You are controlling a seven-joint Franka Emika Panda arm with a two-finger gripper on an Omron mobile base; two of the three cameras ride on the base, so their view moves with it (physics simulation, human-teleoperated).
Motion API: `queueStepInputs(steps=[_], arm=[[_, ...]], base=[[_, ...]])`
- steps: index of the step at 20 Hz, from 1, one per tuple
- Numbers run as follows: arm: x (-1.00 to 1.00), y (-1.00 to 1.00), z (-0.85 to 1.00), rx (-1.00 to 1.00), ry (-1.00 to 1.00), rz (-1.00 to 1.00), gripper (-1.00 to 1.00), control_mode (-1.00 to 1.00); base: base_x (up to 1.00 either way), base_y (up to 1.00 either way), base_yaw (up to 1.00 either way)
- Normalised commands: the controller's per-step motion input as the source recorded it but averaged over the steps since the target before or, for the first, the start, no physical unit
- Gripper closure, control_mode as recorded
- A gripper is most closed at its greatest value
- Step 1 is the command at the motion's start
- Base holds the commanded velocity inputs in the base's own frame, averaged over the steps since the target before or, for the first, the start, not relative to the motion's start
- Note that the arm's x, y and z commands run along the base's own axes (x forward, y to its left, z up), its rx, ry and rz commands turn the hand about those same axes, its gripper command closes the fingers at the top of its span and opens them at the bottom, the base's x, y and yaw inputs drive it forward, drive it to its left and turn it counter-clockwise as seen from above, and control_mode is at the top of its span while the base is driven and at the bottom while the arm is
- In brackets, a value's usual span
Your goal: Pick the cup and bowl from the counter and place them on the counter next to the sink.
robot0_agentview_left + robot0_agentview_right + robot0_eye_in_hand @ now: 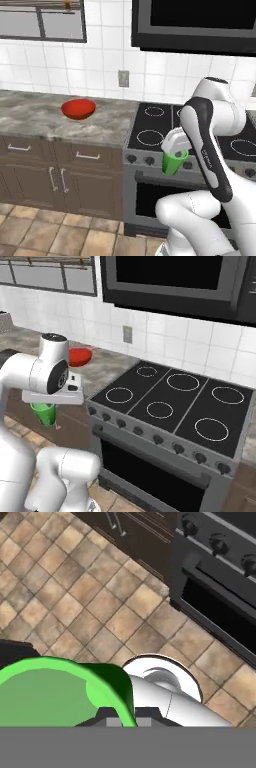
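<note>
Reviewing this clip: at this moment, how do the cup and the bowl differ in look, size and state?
The cup is bright green, narrow and tapered; the bowl is glossy red, wide and shallow, clearly the larger. The cup is held in the shut gripper in the air in front of the stove; the bowl rests untouched on the counter. Both are plain and handleless.

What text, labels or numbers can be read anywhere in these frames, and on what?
No legible text.
A thin line of marks runs down the dark band of the arm, too small to read.
Cup, bowl, stove knobs and the wall outlet: no print.
</note>
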Motion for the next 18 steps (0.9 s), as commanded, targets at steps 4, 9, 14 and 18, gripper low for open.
queueStepInputs(steps=[4,9,14,18], arm=[[0.0,0.0,0.0,0.0,0.0,0.0,1.0,1.0],[0.0,0.0,0.0,0.0,0.0,0.0,1.0,1.0],[0.0,0.0,0.0,0.0,0.0,0.0,1.0,1.0],[0.0,0.0,0.0,0.0,0.0,0.0,1.0,1.0]], base=[[0.43,0.14,0.9],[0.59,0.01,0.89],[0.45,-0.22,0.87],[0.26,-0.28,0.92]])
